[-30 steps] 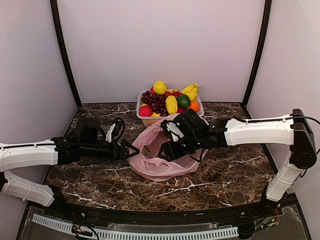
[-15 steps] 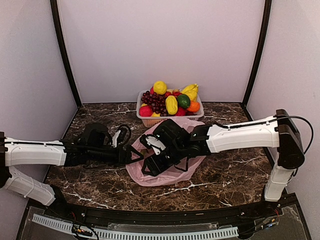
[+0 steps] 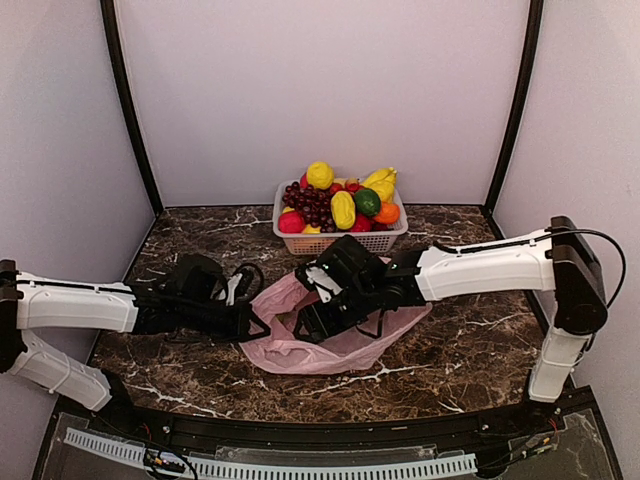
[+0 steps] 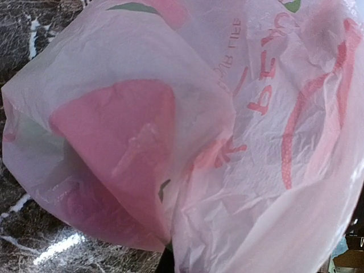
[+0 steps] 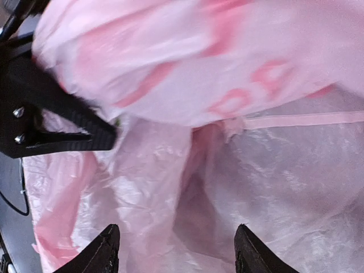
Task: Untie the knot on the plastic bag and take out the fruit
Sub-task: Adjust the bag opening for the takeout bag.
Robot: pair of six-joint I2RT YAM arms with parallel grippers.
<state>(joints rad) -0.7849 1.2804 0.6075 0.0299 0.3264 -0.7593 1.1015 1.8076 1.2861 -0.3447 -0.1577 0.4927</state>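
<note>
The pink plastic bag (image 3: 345,345) lies slack on the marble in the middle, and its film fills both wrist views. My left gripper (image 3: 258,325) is shut on the bag's left edge. Only a dark sliver of that gripper (image 4: 165,265) shows under the film, while its black fingers (image 5: 62,122) appear pinching the bag in the right wrist view. My right gripper (image 3: 305,322) hovers over the bag, open (image 5: 179,250), with nothing between its fingertips (image 5: 108,245). The knot is out of view. Fruit (image 3: 343,208) fills the basket behind; whether any is in the bag I cannot tell.
A white basket (image 3: 395,238) stands at the back centre, just beyond the bag, heaped with grapes (image 3: 312,205) and yellow, green and orange fruit. Pale walls close in the back and both sides. Both arms lie low across the table toward the middle.
My left gripper came down and closed on the bag's left edge. The bag sagged flatter and stretched leftward. The right gripper stayed over the bag, open.
</note>
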